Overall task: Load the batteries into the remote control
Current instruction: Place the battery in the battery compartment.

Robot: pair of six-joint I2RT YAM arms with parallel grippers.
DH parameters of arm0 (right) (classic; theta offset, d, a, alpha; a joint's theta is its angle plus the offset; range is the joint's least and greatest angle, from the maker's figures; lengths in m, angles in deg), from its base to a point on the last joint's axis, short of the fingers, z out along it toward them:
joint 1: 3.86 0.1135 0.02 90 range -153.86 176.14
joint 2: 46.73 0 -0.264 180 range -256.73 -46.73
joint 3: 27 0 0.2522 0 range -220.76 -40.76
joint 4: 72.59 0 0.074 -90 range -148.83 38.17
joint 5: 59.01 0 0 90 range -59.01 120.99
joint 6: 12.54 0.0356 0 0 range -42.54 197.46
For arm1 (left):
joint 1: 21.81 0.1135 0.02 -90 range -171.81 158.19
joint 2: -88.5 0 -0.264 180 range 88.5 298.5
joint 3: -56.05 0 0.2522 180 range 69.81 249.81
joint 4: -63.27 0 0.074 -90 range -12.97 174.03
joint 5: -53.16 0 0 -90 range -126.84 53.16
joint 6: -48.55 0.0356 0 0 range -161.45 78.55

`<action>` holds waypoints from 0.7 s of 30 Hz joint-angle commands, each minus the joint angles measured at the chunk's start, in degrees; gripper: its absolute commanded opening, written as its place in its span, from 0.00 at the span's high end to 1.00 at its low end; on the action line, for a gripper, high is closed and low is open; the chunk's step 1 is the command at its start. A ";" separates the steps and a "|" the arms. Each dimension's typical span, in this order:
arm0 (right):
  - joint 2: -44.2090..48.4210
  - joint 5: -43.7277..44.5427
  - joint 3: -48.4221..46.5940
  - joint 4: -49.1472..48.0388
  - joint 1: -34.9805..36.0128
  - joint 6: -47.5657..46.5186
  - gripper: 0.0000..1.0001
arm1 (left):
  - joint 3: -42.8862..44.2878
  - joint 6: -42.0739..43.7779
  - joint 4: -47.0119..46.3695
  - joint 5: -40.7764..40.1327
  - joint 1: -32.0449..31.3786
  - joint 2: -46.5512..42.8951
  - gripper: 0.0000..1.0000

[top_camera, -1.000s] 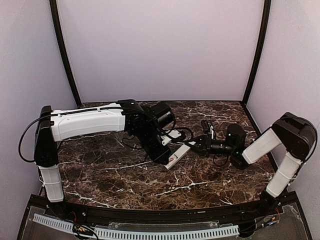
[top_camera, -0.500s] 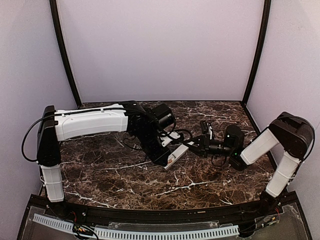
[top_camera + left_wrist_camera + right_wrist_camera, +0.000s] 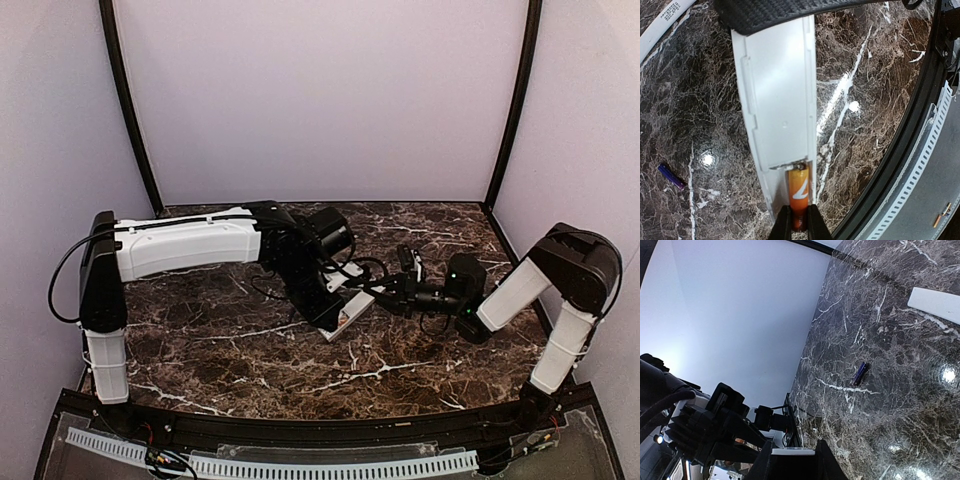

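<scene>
- The left gripper point(image 3: 799, 229) is pinched tight on the orange battery point(image 3: 799, 192). The battery sits lengthwise in the recess at one end of the remote control point(image 3: 777, 100), nose right up against the little metal contact in there.
- The right gripper point(image 3: 792, 460) is clamped on the opposite end of the remote. Looks to me like it's holding the thing up off the table.
- My take: push the battery toward that contact first, then tip its tail end down into the recess. Going straight down probably jams it on the recess wall.
- Line it up with the remote's long axis. It looks pretty straight right now, but a tiny twist and it'll ride up on the edge.
- Don't let go before it's lying flat in the slot, or the contact may well pop it back out.
- The right side shouldn't loosen during the push, or the whole remote tips or drops.
- The purple battery point(image 3: 671, 176) lies loose on the table, well off to one side of the remote. I'd guess that one's next.
- There's a white strip point(image 3: 937, 304) lying apart from the remote. Maybe it's the cover, can't tell.
</scene>
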 commanded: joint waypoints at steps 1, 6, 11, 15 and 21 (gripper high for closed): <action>-0.11 -0.27 -1.15 -6.80 0.60 1.42 1.00 | 1.22 0.19 1.98 -0.51 0.22 1.00 0.96; -0.25 -0.22 -1.07 -7.12 0.58 1.64 1.00 | 1.40 0.40 2.33 -0.08 0.18 1.07 0.91; -0.14 -0.23 -0.98 -7.25 0.57 1.61 1.00 | 1.71 0.63 3.00 -0.26 0.22 1.09 0.85; 0.01 -0.32 -0.98 -6.99 0.65 1.49 1.00 | 2.16 0.85 3.33 -0.57 0.17 1.00 0.83; 0.15 -0.40 -0.98 -6.70 0.58 1.34 1.00 | 3.07 1.06 3.72 -0.51 0.18 1.00 0.79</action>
